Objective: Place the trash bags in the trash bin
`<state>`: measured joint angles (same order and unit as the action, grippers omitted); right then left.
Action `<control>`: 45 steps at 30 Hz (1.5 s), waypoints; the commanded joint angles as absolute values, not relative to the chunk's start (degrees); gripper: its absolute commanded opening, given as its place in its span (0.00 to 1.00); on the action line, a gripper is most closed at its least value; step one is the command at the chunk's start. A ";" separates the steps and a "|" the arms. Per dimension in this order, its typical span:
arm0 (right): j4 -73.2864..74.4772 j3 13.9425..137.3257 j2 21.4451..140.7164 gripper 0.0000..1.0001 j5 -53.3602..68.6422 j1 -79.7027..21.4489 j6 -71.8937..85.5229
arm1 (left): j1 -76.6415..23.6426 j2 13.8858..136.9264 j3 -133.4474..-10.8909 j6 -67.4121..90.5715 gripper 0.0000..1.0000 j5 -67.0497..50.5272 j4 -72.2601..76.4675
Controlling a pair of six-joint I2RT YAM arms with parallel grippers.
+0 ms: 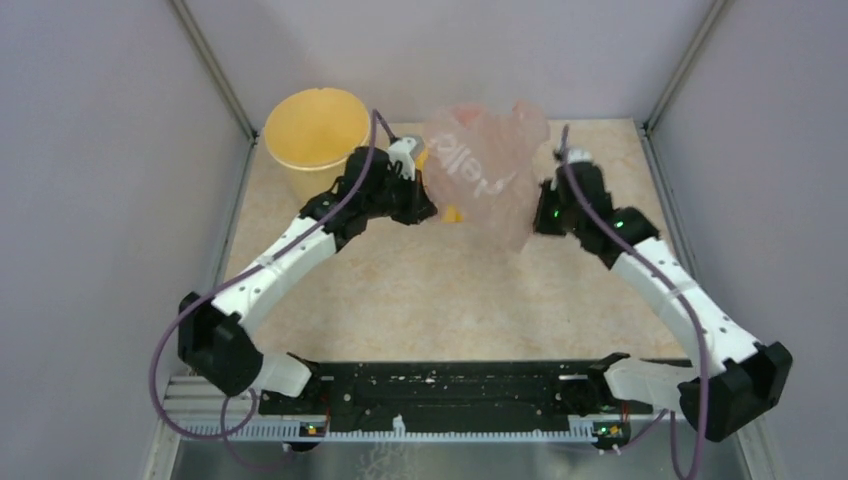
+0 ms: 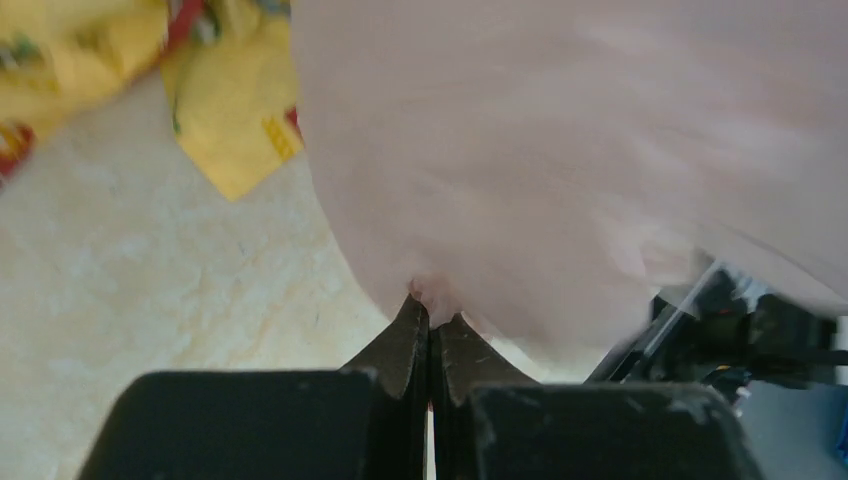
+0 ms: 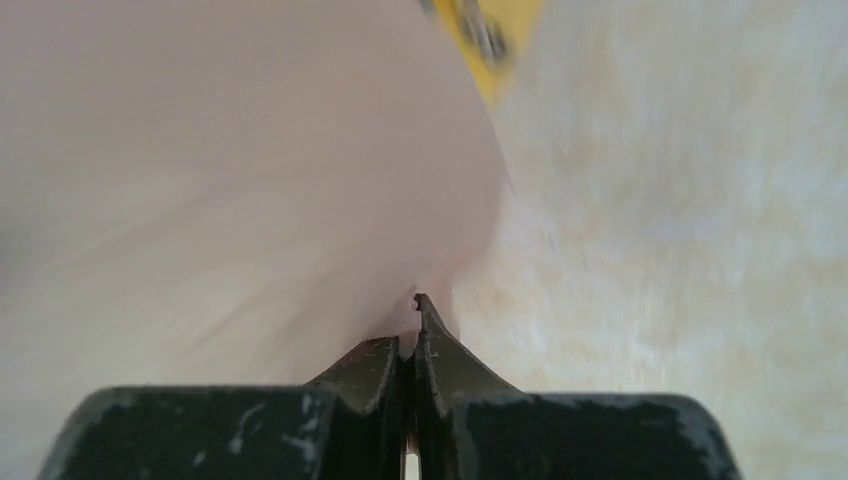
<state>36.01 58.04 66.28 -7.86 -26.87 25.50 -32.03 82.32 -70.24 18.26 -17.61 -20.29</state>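
Two pinches, one bag: our left gripper (image 2: 430, 318) and right gripper (image 3: 410, 325) are both clamped on the pink trash bag (image 1: 485, 175), hanging just right of the trash bin (image 1: 315, 135). We fear the thin film slips free, or the floppy bag catches the rim and tips the bin.
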 commanded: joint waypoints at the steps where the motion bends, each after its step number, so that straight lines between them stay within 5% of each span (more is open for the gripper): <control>1: 32.99 93.23 58.67 0.00 -11.32 -26.75 20.76 | -33.13 67.70 -82.67 17.23 0.00 -18.24 -9.39; 5: 34.49 98.57 61.73 0.00 -13.09 -26.81 18.97 | -33.19 68.50 -85.49 17.23 0.00 -16.73 -10.37; 15: 33.51 72.27 55.08 0.00 -12.79 -26.81 26.34 | -33.20 69.22 -76.51 18.01 0.00 -14.58 -14.94; 26: 38.97 90.56 59.59 0.00 -12.23 -26.80 20.73 | -33.18 69.96 -82.90 18.19 0.00 -13.91 -16.66; 37: 37.07 87.04 63.96 0.00 -12.81 -26.67 19.06 | -33.14 72.96 -83.19 17.63 0.00 -9.71 -13.67; 40: 35.93 98.24 73.88 0.00 -12.02 -22.76 17.72 | -32.99 83.15 -93.87 16.19 0.00 -9.69 -12.13; 45: 43.95 150.55 90.38 0.00 -8.27 -20.22 16.33 | -33.37 98.12 -129.55 16.58 0.00 -16.07 -15.92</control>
